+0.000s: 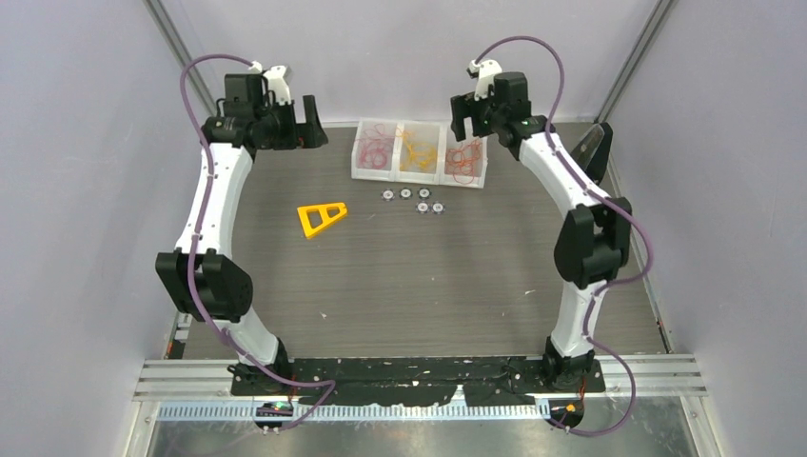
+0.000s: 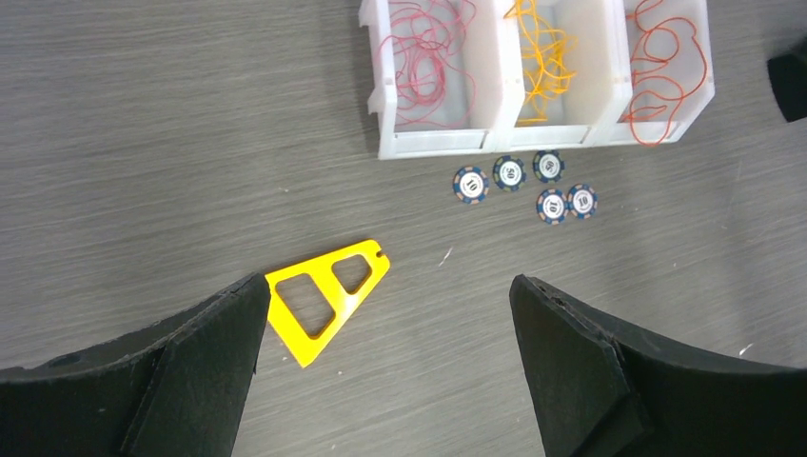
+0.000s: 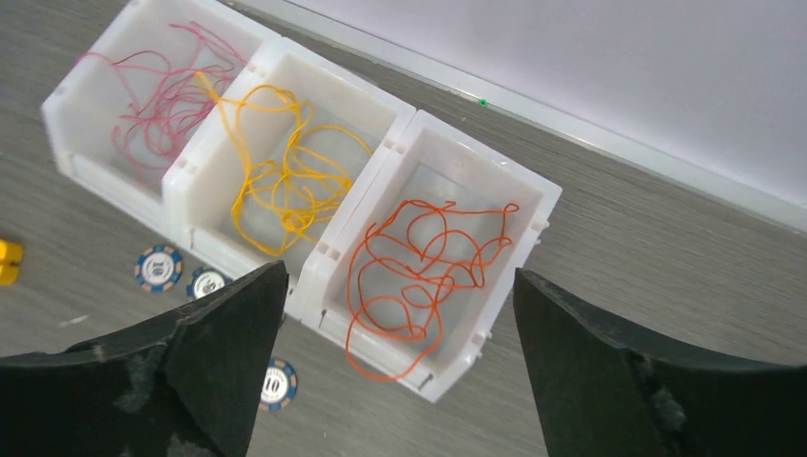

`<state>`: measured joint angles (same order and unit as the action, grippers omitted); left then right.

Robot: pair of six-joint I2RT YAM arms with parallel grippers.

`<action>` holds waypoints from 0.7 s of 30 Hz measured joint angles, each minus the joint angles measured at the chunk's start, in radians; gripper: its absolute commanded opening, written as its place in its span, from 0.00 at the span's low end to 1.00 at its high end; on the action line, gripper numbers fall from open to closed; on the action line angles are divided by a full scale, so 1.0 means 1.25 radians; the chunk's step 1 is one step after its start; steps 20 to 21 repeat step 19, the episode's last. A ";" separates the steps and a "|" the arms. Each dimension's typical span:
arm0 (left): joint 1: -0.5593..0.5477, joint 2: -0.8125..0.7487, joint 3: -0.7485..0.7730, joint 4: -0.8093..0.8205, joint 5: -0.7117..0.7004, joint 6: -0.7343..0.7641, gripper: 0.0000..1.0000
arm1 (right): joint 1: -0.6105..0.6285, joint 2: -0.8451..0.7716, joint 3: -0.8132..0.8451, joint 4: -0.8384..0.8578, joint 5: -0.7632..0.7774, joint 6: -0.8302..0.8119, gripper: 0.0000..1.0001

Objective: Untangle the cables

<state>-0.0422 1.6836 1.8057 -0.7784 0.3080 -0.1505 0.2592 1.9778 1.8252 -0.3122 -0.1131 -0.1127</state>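
Grey wood-grain table (image 1: 428, 276) filled the workspace, with both arms bolted at its near edge. The left arm (image 1: 214, 200) and right arm (image 1: 571, 190) were stretched toward the far side, one on each flank. The left gripper (image 2: 385, 286) hung above the table with its fingers spread wide and nothing between them. The right gripper (image 3: 400, 276) was likewise released and empty, poised over the right end of the bins.

Three white bins (image 2: 495, 76) sat side by side near the far edge, touching one another. Each held one loose bundle of cable. The red cable (image 3: 162, 105) lay in the left bin, the yellow cable (image 3: 285, 181) in the middle one, and the orange cable (image 3: 419, 257) in the right one. A loop of the orange cable drooped over that bin's near wall.

Nearer than the bins and to their left, a yellow triangle frame (image 2: 328, 286) lay flat on the table. Five poker chips (image 2: 509, 173) were clustered just in front of the bins, close together, apart from the triangle.
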 measured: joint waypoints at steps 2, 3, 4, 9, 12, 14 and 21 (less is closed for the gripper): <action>0.002 0.017 0.051 -0.047 -0.008 0.020 1.00 | -0.007 -0.069 -0.048 -0.008 -0.013 -0.017 0.96; 0.004 0.020 0.067 -0.067 -0.008 0.032 1.00 | -0.012 -0.105 -0.074 -0.013 -0.020 -0.025 0.96; 0.005 0.019 0.072 -0.088 -0.008 0.048 1.00 | -0.019 -0.138 -0.101 -0.018 -0.028 -0.032 0.95; 0.007 -0.028 -0.023 -0.109 -0.007 0.102 1.00 | -0.082 -0.339 -0.299 -0.059 -0.061 -0.056 0.95; 0.007 -0.080 -0.150 -0.116 -0.012 0.132 1.00 | -0.134 -0.462 -0.448 -0.071 -0.083 -0.055 0.95; 0.007 -0.114 -0.235 -0.120 -0.022 0.143 1.00 | -0.165 -0.533 -0.544 -0.086 -0.094 -0.055 0.95; 0.007 -0.208 -0.387 -0.133 -0.051 0.154 1.00 | -0.181 -0.647 -0.715 -0.122 -0.116 -0.061 0.95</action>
